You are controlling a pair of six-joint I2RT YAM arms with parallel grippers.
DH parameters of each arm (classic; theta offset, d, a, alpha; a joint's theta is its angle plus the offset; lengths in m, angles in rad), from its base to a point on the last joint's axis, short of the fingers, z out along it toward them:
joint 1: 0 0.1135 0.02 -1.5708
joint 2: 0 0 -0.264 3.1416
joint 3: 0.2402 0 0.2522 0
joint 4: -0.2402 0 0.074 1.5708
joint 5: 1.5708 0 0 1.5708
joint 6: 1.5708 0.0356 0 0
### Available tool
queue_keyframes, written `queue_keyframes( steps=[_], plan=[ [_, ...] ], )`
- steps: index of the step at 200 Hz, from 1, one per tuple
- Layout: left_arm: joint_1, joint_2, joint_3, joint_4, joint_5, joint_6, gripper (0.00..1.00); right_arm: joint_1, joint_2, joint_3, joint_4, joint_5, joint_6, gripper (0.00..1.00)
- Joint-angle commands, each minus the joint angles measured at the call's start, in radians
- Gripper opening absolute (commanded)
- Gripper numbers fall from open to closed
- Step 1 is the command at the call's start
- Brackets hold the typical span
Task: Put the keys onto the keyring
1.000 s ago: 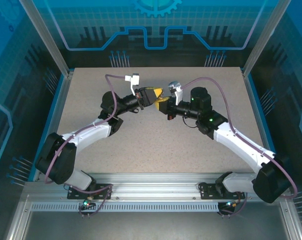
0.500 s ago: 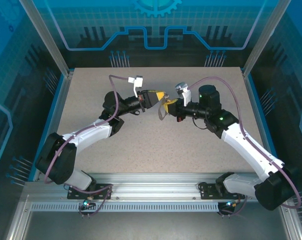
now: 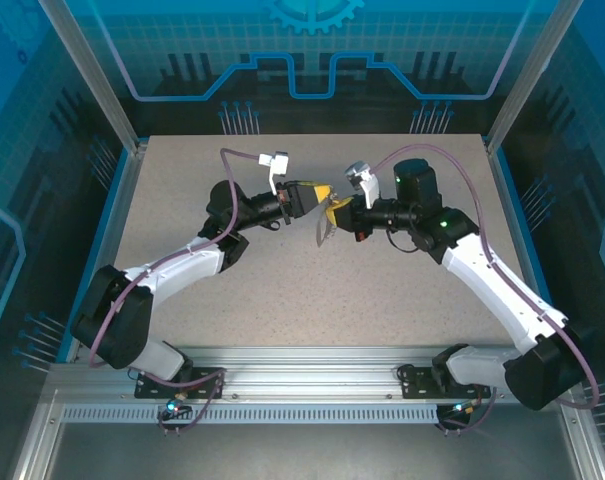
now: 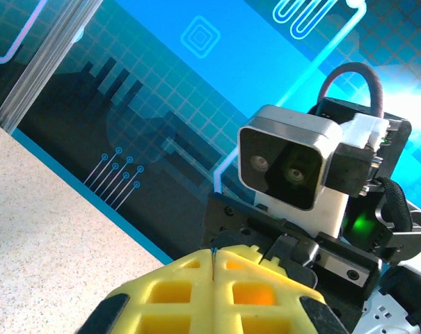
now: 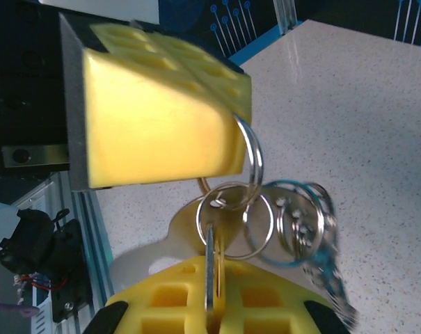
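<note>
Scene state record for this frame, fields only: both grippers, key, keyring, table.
left gripper: shut on keyring, pinching one of its silvery rings
right gripper: shut on key, blade edge-on between its yellow pads
key: held upright, head up among the rings
keyring: hangs below where the two grippers meet, clear of the table
table: speckled beige
key threaded on ring: cannot tell, rings overlap at the key's head
gripper spacing: tips nearly touching above the table's middle
</note>
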Motion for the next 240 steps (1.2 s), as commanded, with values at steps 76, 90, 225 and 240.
queue_keyframes(
  steps=[76,90,225,240],
  plan=[
    [-0.006,-0.010,0.030,-0.009,0.021,0.063,0.00,-0.032,0.002,0.061,-0.070,-0.023,-0.042,0.00],
    [-0.006,-0.015,0.030,-0.021,0.021,0.076,0.00,-0.039,-0.004,0.065,-0.083,-0.025,-0.048,0.00],
    [-0.008,-0.017,0.051,-0.047,0.033,0.091,0.00,-0.048,0.034,0.117,-0.134,-0.077,-0.080,0.00],
    [-0.008,-0.017,0.053,-0.046,0.033,0.090,0.00,-0.045,0.044,0.121,-0.134,-0.078,-0.080,0.00]
  ],
)
